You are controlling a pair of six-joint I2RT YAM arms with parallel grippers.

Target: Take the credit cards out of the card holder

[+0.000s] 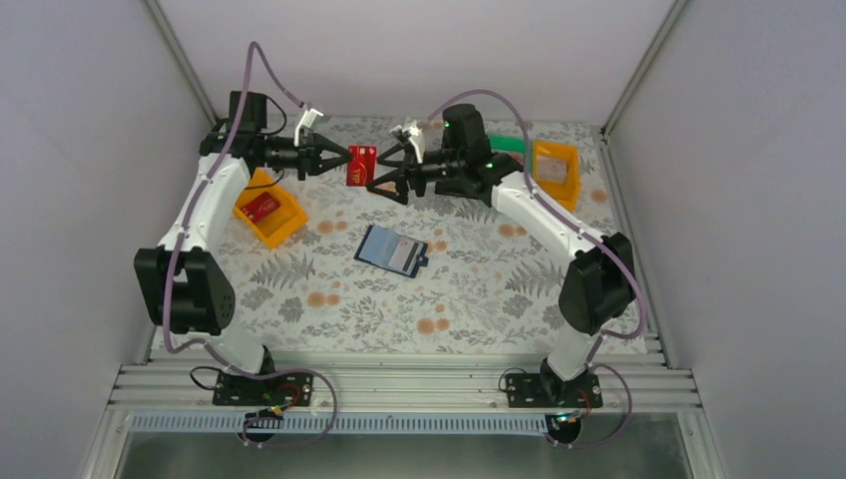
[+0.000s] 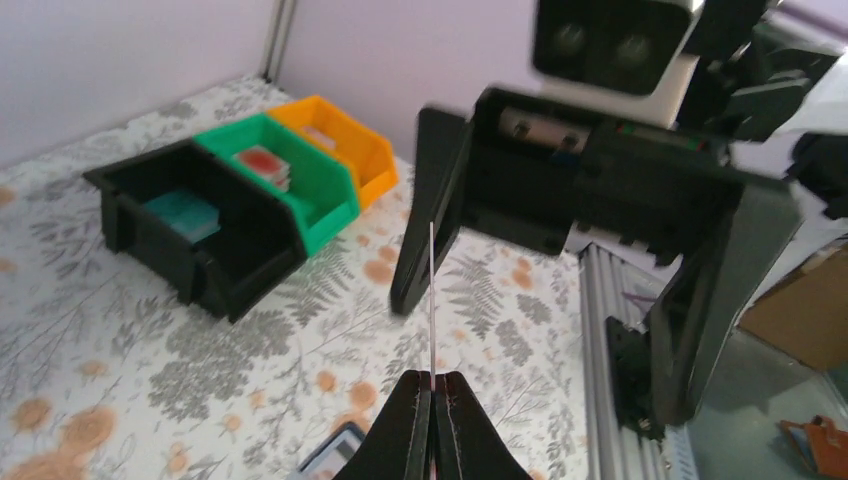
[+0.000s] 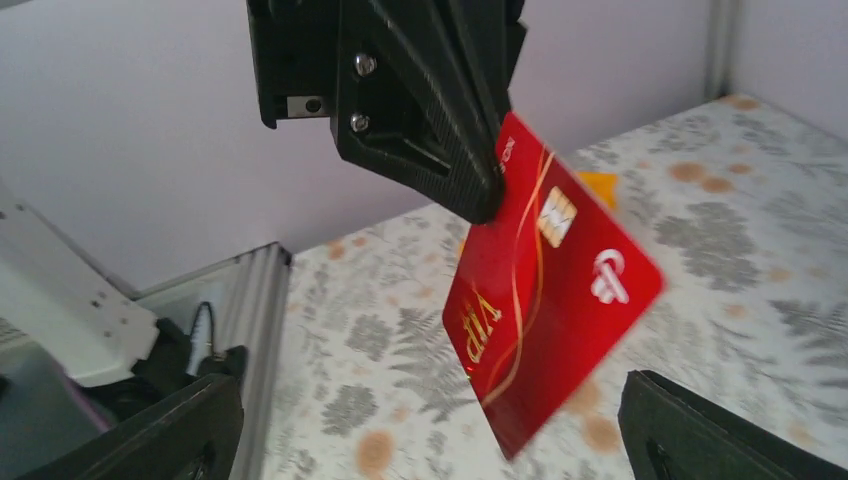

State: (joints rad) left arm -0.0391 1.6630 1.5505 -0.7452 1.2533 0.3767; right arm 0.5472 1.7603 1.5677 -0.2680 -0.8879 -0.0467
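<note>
Red card (image 1: pixel 261 207) in L-side orange bin (image 1: pixel 282 232)

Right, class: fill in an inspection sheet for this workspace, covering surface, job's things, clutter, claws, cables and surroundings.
Surface: leaf-print table cover, lying flat.
Job's things: red card held in the air; card holder lying open on the cover.
Clutter: orange bin at left with a second red card inside; at right, black bin holding a teal card, green bin and second orange bin in a row.
Claws: left claw shut on the red card; right claw open beside it.
Cables: purple cables looped along both arms.
Surroundings: plain walls; metal rail at near edge.
</note>
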